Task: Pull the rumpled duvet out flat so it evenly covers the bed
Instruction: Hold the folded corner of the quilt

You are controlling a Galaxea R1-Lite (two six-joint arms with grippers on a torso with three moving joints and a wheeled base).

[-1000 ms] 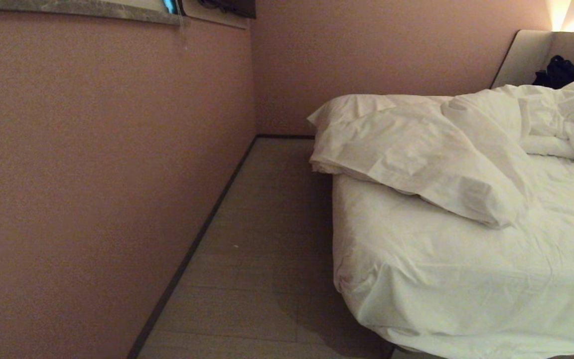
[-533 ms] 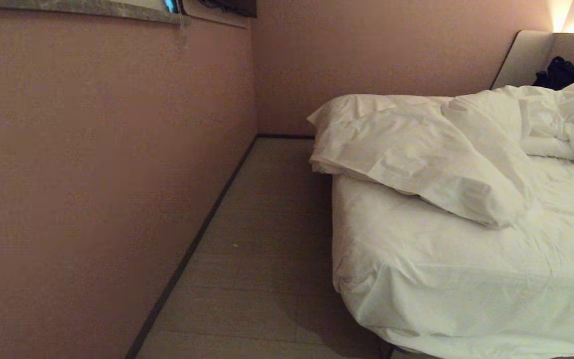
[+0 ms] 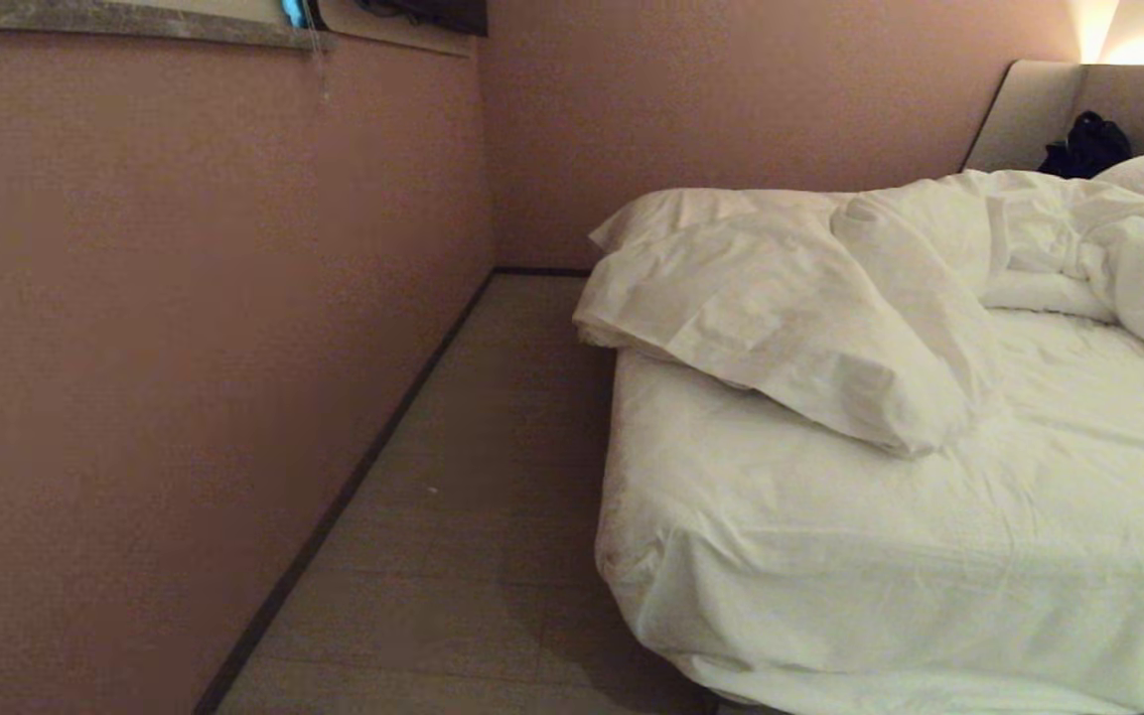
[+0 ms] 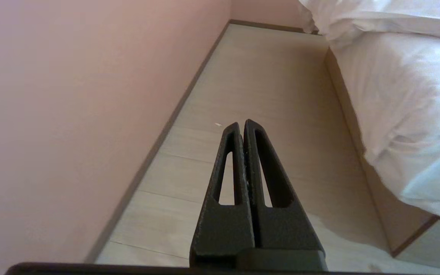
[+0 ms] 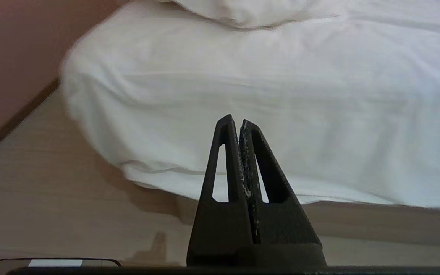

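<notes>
Since a second ago the whole head view has slid leftward, a camera shift; nothing on the wide low white-sheeted bed (image 3: 880,556) has moved. Its rumpled, puffy white duvet (image 3: 790,318) lies bunched toward the padded beige headboard (image 3: 1029,119), at about one o'clock in the head view, folded back off the bare sheet. Neither arm appears there. Over the pale wood floor (image 4: 266,88), the left gripper (image 4: 241,124) hangs pressed closed and empty, duvet at one o'clock. Facing the mattress side, the right gripper (image 5: 235,120) is likewise closed and empty, duvet at twelve o'clock.
</notes>
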